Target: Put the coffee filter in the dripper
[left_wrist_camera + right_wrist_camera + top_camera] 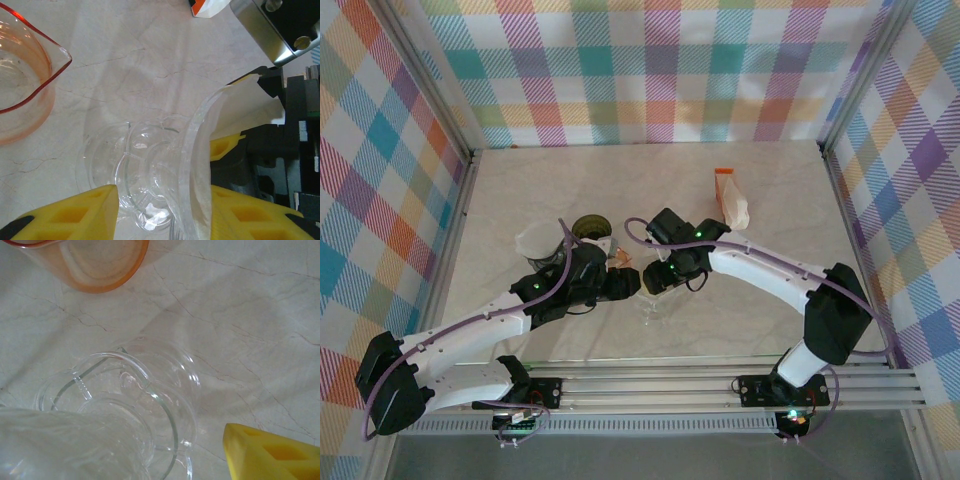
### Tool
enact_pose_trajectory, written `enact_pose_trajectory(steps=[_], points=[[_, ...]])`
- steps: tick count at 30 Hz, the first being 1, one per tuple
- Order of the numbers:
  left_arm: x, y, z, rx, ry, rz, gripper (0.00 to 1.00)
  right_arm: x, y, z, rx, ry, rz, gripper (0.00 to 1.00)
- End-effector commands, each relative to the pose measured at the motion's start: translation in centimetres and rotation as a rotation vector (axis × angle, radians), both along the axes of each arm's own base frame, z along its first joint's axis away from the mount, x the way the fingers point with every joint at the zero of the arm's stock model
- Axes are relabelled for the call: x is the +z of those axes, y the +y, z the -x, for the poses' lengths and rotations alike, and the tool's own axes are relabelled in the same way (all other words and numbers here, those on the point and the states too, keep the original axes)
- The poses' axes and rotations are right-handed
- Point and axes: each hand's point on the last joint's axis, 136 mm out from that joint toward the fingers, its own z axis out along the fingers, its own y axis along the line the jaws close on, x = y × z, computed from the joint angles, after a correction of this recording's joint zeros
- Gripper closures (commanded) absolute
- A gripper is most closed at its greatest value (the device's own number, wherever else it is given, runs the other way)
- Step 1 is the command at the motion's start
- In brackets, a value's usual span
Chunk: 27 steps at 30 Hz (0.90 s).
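The coffee filter is thin white paper, light, limp, easily creased, best pinched at its rim; it sits at the mouth of the clear dripper, beside the partly open right gripper; the glass looks slick and breakable, and the left gripper is clamped across it; how deep the paper reaches is hidden behind the rim; the pink jug nearby is cut off.
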Motion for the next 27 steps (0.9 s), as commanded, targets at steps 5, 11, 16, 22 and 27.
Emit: enact_pose_trajectory(steps=[5,11,16,22,27], points=[[-0.2,-0.1,0.1,0.003,0.01,-0.002,0.54,2.7,-1.4,0.1,-0.036,-0.086,-0.032,0.33],[-0.2,-0.1,0.1,0.003,0.008,-0.005,0.54,3.6,-3.4,-0.4,-0.093,-0.151,0.005,0.33],[-0.2,-0.1,0.1,0.005,0.006,-0.005,0.54,3.6,-4.6,-0.8,-0.134,-0.177,0.043,0.33],[-0.1,-0.1,0.1,0.007,0.006,-0.001,0.54,4.5,-3.2,-0.9,-0.093,-0.18,-0.02,0.33],[-0.1,0.0,0.1,0.01,0.005,-0.004,0.54,5.8,-1.8,-0.9,-0.062,-0.184,-0.095,0.33]])
